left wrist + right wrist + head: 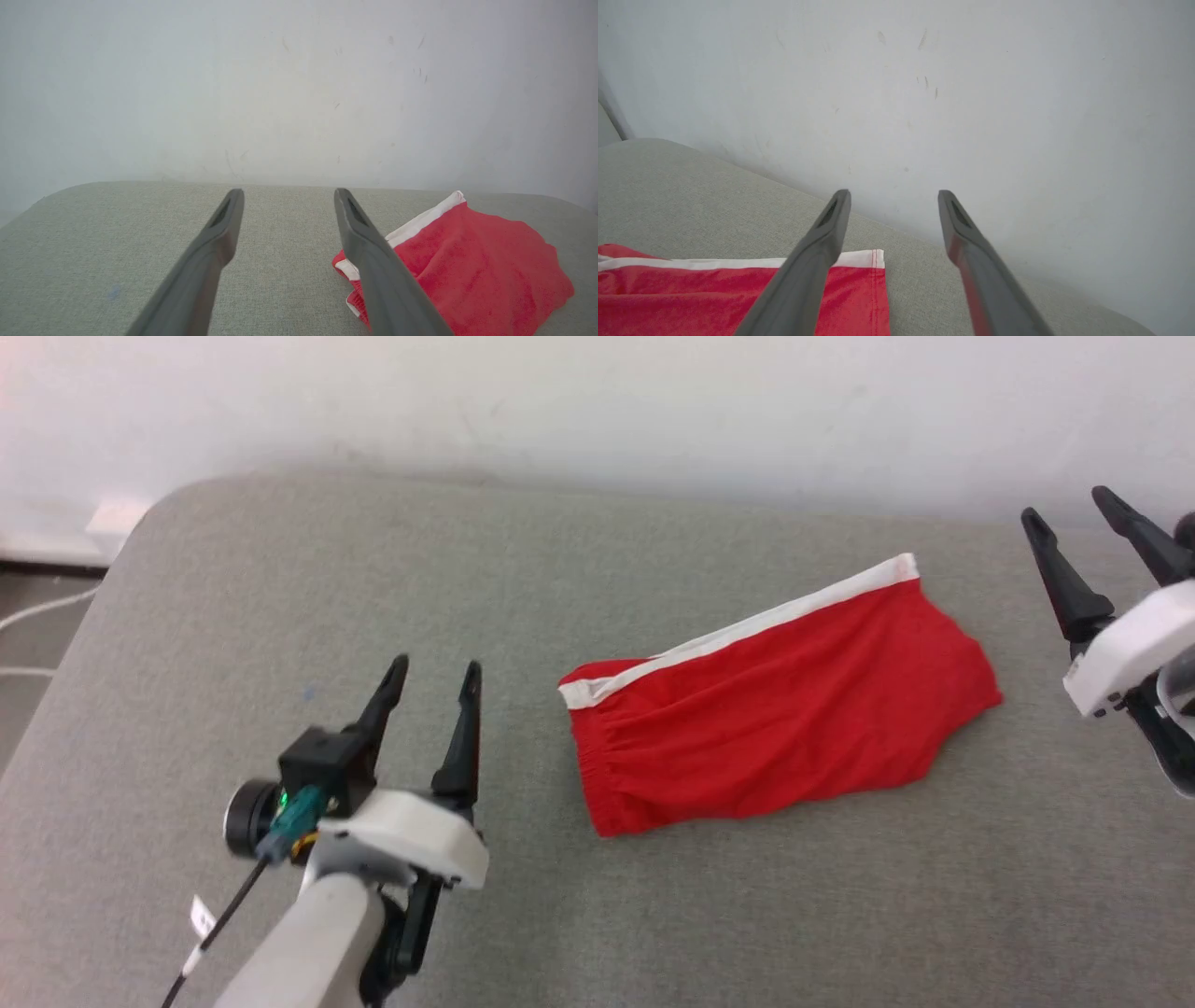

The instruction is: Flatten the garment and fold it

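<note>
The garment (pixel 775 705), bright red shorts with a white band along the far edge, lies folded on the grey cushioned surface (pixel 280 616), gathered waistband toward the left. My left gripper (pixel 437 672) hovers to its left, open and empty, apart from the fabric. My right gripper (pixel 1069 509) stands open off the garment's right end, holding nothing. In the left wrist view the garment (pixel 472 266) lies right of the open gripper (pixel 288 195). In the right wrist view the garment (pixel 700 294) sits at the lower left, under the left finger (pixel 812 261) of the open gripper (pixel 894 195).
A white wall (pixel 597 411) runs along the far edge of the surface. The surface's rounded corner is at the far left, with floor and a white cable (pixel 37 611) beyond it. Bare grey cloth spreads around the garment.
</note>
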`<state>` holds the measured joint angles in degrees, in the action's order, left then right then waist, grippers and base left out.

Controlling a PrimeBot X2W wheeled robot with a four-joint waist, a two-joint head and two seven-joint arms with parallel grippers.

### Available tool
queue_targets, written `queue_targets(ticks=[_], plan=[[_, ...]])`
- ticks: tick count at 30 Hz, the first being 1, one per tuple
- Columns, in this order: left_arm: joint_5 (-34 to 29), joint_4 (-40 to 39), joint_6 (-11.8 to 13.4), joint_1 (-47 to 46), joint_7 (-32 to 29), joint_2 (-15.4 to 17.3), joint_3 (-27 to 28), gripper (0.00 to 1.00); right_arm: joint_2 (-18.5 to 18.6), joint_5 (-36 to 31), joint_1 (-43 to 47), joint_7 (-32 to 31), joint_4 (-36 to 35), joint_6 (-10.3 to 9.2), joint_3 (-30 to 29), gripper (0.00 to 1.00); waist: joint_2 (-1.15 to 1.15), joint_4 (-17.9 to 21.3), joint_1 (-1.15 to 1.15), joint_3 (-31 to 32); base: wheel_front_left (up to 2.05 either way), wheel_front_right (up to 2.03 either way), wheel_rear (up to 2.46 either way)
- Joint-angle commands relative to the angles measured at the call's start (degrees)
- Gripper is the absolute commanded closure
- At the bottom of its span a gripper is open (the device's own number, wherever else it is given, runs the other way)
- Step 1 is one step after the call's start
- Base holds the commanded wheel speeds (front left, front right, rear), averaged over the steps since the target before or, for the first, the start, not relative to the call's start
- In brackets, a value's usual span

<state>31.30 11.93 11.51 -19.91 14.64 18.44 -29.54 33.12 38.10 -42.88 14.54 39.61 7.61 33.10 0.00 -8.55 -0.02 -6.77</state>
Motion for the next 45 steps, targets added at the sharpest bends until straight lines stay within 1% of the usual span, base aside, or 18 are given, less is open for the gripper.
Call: queue_targets(ticks=[1,5,8,10,14,17,19,21,24,27,32,36,39,42,45], plan=[[-1.0,-1.2,0.8,2.3,0.3,0.2,0.9,0.0,-0.4,-2.0,2.5,0.4,-2.1,-0.12,-2.9,0.0,0.0,3.7,0.02,3.9,0.0,0.0,0.0],[-3.3,-5.4,1.9,8.1,0.3,-0.8,4.5,0.0,-3.4,-9.0,11.8,0.4,-10.1,-0.12,-14.0,0.0,0.0,5.3,0.02,5.2,0.0,0.0,0.0],[-4.6,-6.8,1.8,12.2,0.3,-2.0,6.6,0.0,-7.3,-14.4,20.2,0.4,-16.5,-0.12,-21.9,0.0,0.0,6.1,0.02,5.8,0.0,0.0,0.0],[-5.2,-6.9,1.6,14.6,0.3,-2.9,7.4,0.0,-10.6,-17.4,25.6,0.4,-20.3,-0.12,-26.9,0.0,0.0,6.6,0.02,6.0,0.0,0.0,0.0],[-5.5,-4.8,-0.1,18.1,0.3,-3.8,6.9,0.0,-17.9,-22.7,34.5,0.4,-28.5,-0.12,-34.5,0.0,0.0,7.6,0.02,5.8,0.0,0.0,0.0],[-5.2,-2.1,-1.3,19.2,-0.7,-4.4,5.0,0.0,-22.6,-26.4,39.5,0.4,-33.7,-0.12,-37.6,0.0,0.0,8.3,0.02,5.2,0.0,0.0,0.0],[-5.0,-0.8,-1.9,19.0,-2.1,-4.8,3.8,0.0,-25.4,-27.5,41.6,0.5,-36.2,-0.12,-39.0,0.0,0.0,8.8,0.02,4.7,0.0,0.0,0.0],[-4.9,0.0,-2.3,18.3,-3.1,-5.2,3.2,0.0,-26.9,-28.3,42.7,0.3,-38.2,-0.12,-39.6,0.0,0.0,9.5,0.02,4.0,0.0,0.0,0.0],[-4.4,0.4,-2.4,16.3,-5.3,-5.8,2.8,0.0,-27.7,-28.9,43.2,-0.5,-40.5,-0.12,-39.7,0.0,0.0,10.4,0.02,2.7,0.0,0.0,0.0],[-3.8,1.1,-2.1,14.0,-10.0,-6.1,2.2,0.0,-27.8,-29.0,42.9,-1.4,-42.0,-0.12,-39.6,0.0,0.0,11.4,0.02,1.4,0.0,0.0,0.0],[-3.7,2.3,0.4,10.8,-15.2,-6.2,2.6,0.0,-27.8,-29.0,42.4,-2.2,-42.9,-0.12,-39.3,0.0,0.0,13.3,0.02,-0.7,0.0,0.0,0.0],[-3.9,3.6,3.7,9.6,-18.5,-6.2,3.6,0.0,-28.2,-28.6,42.4,-2.0,-42.7,-0.12,-38.8,0.0,0.0,14.4,0.02,-2.2,0.0,0.0,0.0],[-4.4,4.8,5.5,9.1,-21.8,-5.7,3.3,0.0,-28.5,-28.3,42.2,-1.7,-42.3,-0.12,-38.4,0.0,0.0,15.0,0.02,-3.2,0.0,0.0,0.0],[-4.8,5.7,6.5,9.0,-25.2,-5.1,2.5,0.0,-28.7,-28.2,41.7,-1.5,-41.9,-0.12,-37.9,0.0,0.0,15.5,0.02,-4.1,0.0,0.0,0.0],[-5.1,7.0,6.9,9.2,-29.2,-4.3,1.3,0.0,-28.8,-28.1,41.1,-1.2,-41.7,-0.12,-37.6,0.0,0.0,15.7,0.02,-4.9,0.0,0.0,0.0]])
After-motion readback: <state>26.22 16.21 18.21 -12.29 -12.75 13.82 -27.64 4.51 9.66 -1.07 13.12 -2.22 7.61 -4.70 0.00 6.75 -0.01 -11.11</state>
